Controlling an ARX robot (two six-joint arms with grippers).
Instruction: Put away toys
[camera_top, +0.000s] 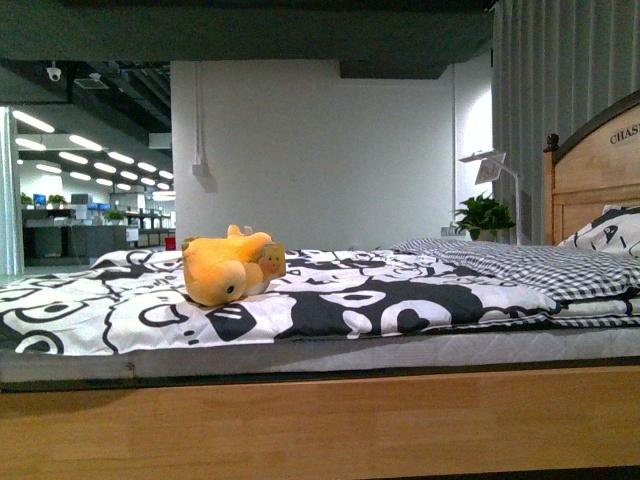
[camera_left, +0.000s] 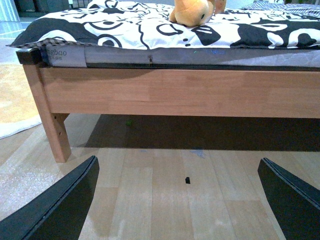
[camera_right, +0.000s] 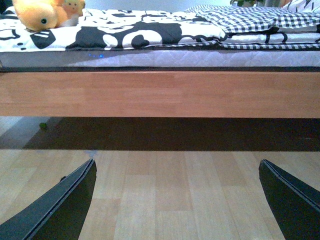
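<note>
An orange-yellow plush toy (camera_top: 226, 267) lies on the black-and-white patterned bedcover, left of the bed's middle, with a small tan block against its right side. It also shows in the left wrist view (camera_left: 191, 11) and the right wrist view (camera_right: 39, 14). My left gripper (camera_left: 177, 197) is open and empty, low over the wooden floor in front of the bed. My right gripper (camera_right: 177, 197) is open and empty, also low over the floor. Neither arm shows in the front view.
The bed has a wooden side rail (camera_top: 320, 420) and a headboard (camera_top: 592, 170) at the right, with a checked blanket (camera_top: 520, 262) and a pillow. A bed leg (camera_left: 52, 127) stands at its corner. A small dark bit (camera_left: 187, 180) lies on the floor.
</note>
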